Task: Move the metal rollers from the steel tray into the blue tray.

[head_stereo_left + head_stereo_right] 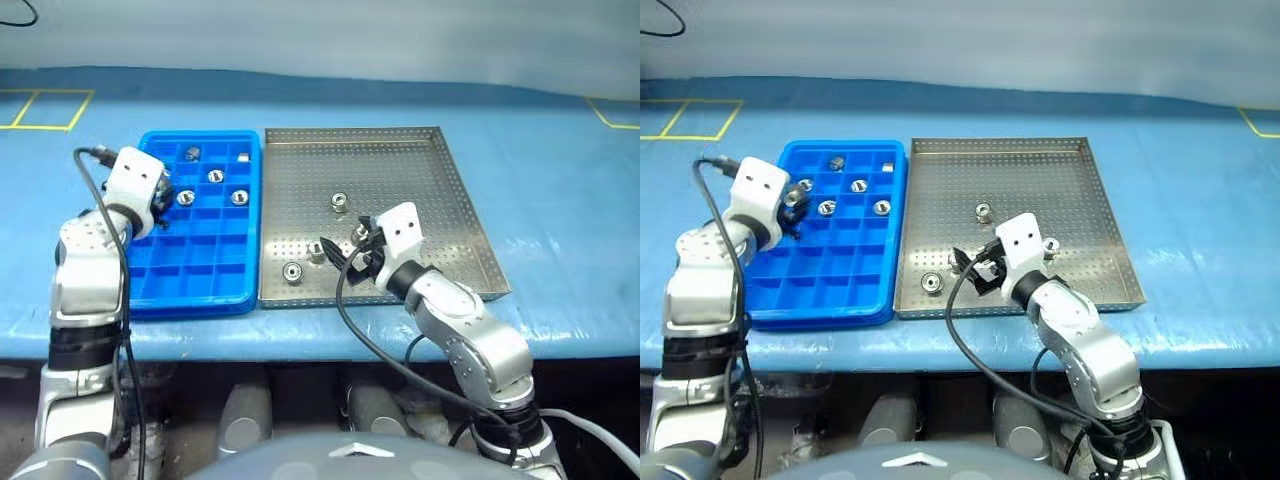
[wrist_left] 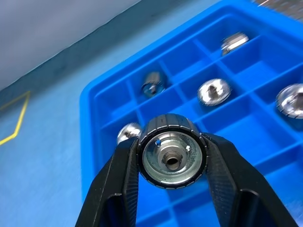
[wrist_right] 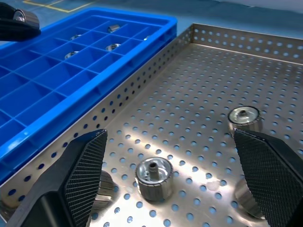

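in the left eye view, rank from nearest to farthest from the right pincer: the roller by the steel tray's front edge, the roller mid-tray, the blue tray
From the right pincer:
1. Mid-tray roller, farther back in the steel tray.
2. Front-edge roller, to the pincer's left.
3. Blue tray, beyond the steel tray's left rim.

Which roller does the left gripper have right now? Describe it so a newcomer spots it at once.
Start at the blue tray, left of the steel tray. Over its far-left corner, the left gripper is shut on one metal roller, pinched by its rim. Unlike its neighbours lying in compartments, it is held above the grid, its dark centre hole showing.
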You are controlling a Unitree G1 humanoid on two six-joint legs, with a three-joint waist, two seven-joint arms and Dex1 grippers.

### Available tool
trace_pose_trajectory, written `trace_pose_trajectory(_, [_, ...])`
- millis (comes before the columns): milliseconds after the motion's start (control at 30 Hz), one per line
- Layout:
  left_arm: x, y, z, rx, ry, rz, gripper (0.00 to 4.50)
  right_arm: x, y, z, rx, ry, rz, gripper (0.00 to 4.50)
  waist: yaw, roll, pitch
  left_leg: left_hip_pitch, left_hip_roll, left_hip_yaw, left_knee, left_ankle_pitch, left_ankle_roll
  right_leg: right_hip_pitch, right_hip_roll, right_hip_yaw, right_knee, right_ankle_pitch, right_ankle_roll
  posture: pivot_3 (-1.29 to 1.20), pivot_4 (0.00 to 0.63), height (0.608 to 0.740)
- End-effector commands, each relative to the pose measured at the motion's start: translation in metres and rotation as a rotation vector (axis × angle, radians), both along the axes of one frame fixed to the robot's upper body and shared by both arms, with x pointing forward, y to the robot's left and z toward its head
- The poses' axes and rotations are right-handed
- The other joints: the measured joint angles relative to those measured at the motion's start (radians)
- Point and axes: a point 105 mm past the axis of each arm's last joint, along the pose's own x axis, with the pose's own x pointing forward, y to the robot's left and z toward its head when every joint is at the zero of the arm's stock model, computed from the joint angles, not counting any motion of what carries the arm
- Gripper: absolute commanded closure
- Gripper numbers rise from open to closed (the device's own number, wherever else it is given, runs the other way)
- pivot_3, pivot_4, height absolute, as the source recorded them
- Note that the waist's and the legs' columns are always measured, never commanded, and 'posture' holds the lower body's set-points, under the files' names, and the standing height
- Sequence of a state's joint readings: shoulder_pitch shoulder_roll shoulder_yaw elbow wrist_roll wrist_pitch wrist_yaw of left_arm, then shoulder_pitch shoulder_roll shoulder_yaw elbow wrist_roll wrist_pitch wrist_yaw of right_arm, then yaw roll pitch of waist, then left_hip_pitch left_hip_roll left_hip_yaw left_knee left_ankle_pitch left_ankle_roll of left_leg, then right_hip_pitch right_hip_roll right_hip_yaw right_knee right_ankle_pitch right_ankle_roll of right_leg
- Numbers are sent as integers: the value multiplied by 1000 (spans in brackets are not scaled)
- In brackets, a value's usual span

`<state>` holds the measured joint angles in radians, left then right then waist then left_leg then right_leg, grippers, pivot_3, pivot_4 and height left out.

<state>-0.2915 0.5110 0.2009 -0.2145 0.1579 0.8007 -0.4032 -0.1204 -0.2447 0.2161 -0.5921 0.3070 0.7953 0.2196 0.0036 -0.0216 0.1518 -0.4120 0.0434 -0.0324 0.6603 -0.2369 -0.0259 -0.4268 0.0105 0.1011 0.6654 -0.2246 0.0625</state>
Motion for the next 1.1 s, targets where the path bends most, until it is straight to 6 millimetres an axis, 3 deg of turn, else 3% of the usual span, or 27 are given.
trace_pose_trajectory(33, [-11,10,4,23,-50,103,2788,0,6,8,6,-44,35,0,11,0,0,0,0,0,0,0,0,0,0,0,0,0,0,168,150,740])
trace_pose_trajectory(333, [-20,14,-29,2,30,190,2788,-4,0,6,6,-44,13,0,22,0,0,1,0,1,1,0,-1,0,0,0,-1,0,-2,129,150,740])
trace_pose_trajectory(600, [-4,18,-21,-19,-10,229,80,-6,-5,4,1,-41,-21,0,10,0,0,2,0,1,1,0,-1,1,0,0,0,0,-2,84,150,740])
trace_pose_trajectory(733, [4,4,-5,-35,-55,165,31,-7,-7,4,3,-42,-37,0,11,0,-1,0,0,1,1,0,-1,1,0,0,-1,1,-1,84,150,740])
trace_pose_trajectory(900, [8,-94,45,-319,-172,-372,31,-9,-15,6,-2,-51,-60,0,11,-1,0,-2,-1,1,1,0,-1,0,-1,0,-3,3,2,57,150,740])
trace_pose_trajectory(1000, [-4,-134,52,-314,-102,-677,31,-10,-24,7,-9,-52,-85,0,-3,-1,0,-1,-1,1,1,0,-1,0,-1,1,-4,3,2,46,150,740])
trace_pose_trajectory(1100, [-13,-155,46,-261,21,-889,31,-10,-34,5,-24,-46,-120,0,-25,0,0,1,0,2,-1,0,-1,0,0,1,-3,2,1,35,150,740])
